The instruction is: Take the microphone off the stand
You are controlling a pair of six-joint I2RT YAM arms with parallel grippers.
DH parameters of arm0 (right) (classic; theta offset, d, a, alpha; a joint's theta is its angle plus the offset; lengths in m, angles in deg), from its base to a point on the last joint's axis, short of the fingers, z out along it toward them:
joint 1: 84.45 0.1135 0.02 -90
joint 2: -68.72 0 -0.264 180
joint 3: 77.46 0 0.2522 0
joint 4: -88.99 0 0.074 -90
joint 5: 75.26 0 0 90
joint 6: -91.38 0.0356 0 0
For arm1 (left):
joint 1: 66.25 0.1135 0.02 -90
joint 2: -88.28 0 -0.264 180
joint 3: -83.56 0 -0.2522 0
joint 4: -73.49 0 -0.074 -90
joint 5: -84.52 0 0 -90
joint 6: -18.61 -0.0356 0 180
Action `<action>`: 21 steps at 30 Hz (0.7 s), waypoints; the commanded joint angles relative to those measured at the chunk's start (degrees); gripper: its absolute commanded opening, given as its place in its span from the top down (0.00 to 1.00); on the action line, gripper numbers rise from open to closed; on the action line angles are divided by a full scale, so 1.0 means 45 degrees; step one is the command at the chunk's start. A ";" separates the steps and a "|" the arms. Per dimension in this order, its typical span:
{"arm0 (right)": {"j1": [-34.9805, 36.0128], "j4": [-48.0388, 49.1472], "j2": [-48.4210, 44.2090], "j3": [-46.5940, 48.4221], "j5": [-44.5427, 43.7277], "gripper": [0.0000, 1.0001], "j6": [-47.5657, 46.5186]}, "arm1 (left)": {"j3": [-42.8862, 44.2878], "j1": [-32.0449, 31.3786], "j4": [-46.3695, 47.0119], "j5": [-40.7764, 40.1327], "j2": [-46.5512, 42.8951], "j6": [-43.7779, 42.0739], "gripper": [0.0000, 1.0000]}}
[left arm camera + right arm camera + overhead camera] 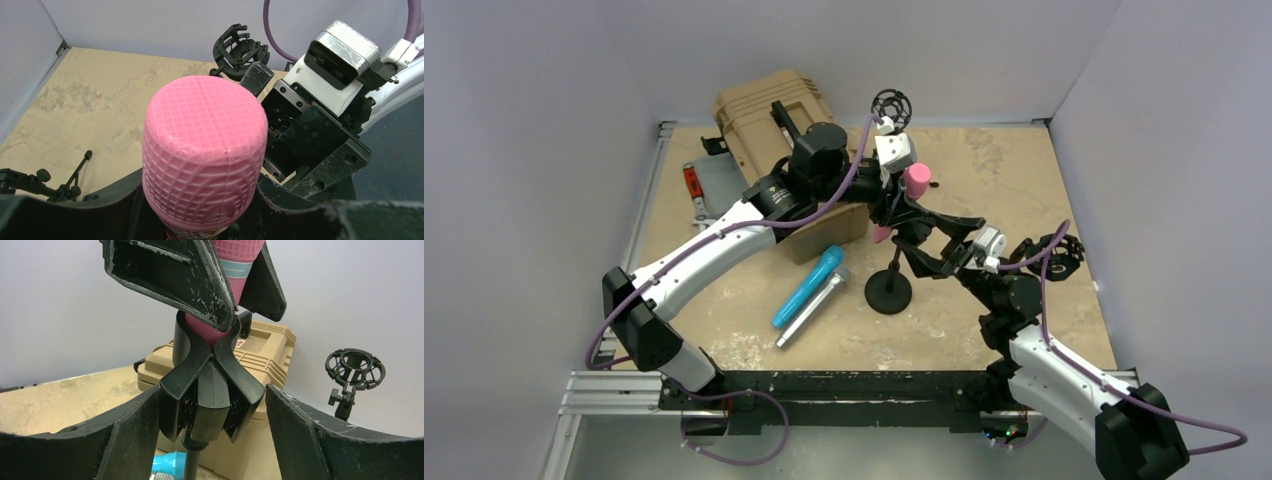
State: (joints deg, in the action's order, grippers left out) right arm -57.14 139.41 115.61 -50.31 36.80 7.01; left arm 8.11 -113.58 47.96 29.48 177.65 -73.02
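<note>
Extraction is underway, I judge: the left pincer (200,212) clenches the pink microphone (202,150), seated in the stand's clip (200,375), while the right pincer (212,405) gapes loosely around that clip; next, brace it and pull the microphone free.

Pink microphone (916,180) in left hand (897,206), black stand (889,293) below

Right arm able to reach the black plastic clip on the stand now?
Likely yes: right gripper stands open astride the black plastic clip, gaps clear; left gripper holds the pink microphone higher up.
</note>
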 commanded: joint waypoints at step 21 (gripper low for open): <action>-0.0065 0.0877 0.0399 0.0674 -0.1160 0.30 0.1009 | 0.0666 -0.0156 0.0876 0.0661 -0.0054 0.0533 1.00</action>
State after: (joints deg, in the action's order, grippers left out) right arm -57.12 140.44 117.42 -50.12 35.25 10.55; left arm 8.39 -113.62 48.61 29.77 178.19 -72.52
